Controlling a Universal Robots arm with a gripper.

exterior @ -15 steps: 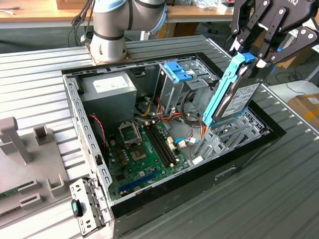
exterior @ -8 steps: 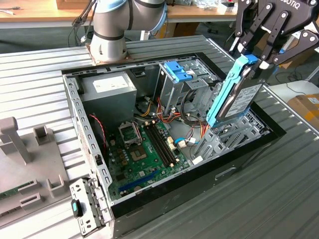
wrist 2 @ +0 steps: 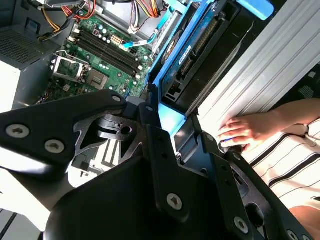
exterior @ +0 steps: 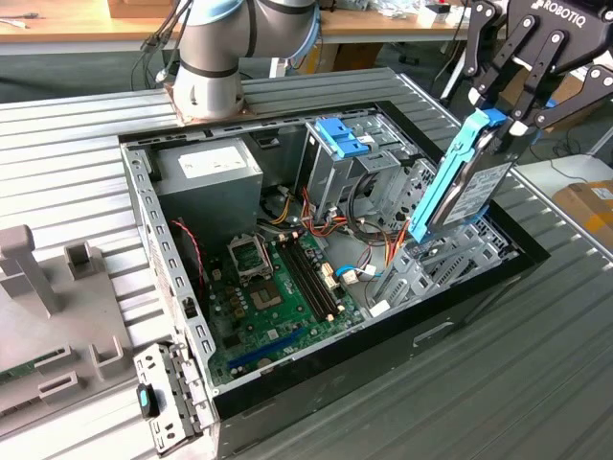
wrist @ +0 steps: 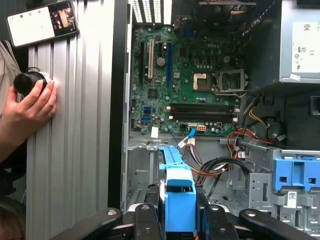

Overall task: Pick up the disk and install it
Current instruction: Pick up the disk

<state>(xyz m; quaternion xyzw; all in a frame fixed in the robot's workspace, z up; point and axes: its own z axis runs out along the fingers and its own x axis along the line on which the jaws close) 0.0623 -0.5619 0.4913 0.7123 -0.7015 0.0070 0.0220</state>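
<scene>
Black, link-fingered end effector (exterior: pixel 505 117) hangs at the exterior view's upper right, its fingers closed on the upper end of the flat, rectangular grey-metal disk (exterior: pixel 467 187) with a white label and bright blue plastic rails. The disk is held over the corner of the open grey-and-black computer case (exterior: pixel 144 206) on the exterior view's right; its long axis runs steeply down from the fingers, tilted, so the free lower end points at the bare sheet-metal drive bay (exterior: pixel 445 268) just beneath; whether that end touches the bay I cannot tell. The case lies on a ribbed grey metal tabletop (exterior: pixel 77 134), with a green motherboard (exterior: pixel 278 287) on its floor and a large grey power-supply box (exterior: pixel 211 172) at its far side.

In the second wrist view the end effector (wrist 2: pixel 172 117) clamps the near end of the disk (wrist 2: pixel 200 50), which reaches away from the camera beside the case wall; the motherboard (wrist 2: pixel 105 50) lies to one side of it and the tabletop (wrist 2: pixel 270 55) to the other, where a person's hand (wrist 2: pixel 240 132) rests.

In the first wrist view the end effector (wrist: pixel 179 223) grips either side of the disk (wrist: pixel 179 190), seen edge-on along its blue rail, the axis pointing toward the motherboard (wrist: pixel 185 75); the person's hand (wrist: pixel 27 107) holds a round black knob (wrist: pixel 27 82) on the tabletop (wrist: pixel 75 125), well apart from the case.

I judge the pick-up done and the install not yet; what matters is how the disk's long axis lines up with the bay below.
</scene>
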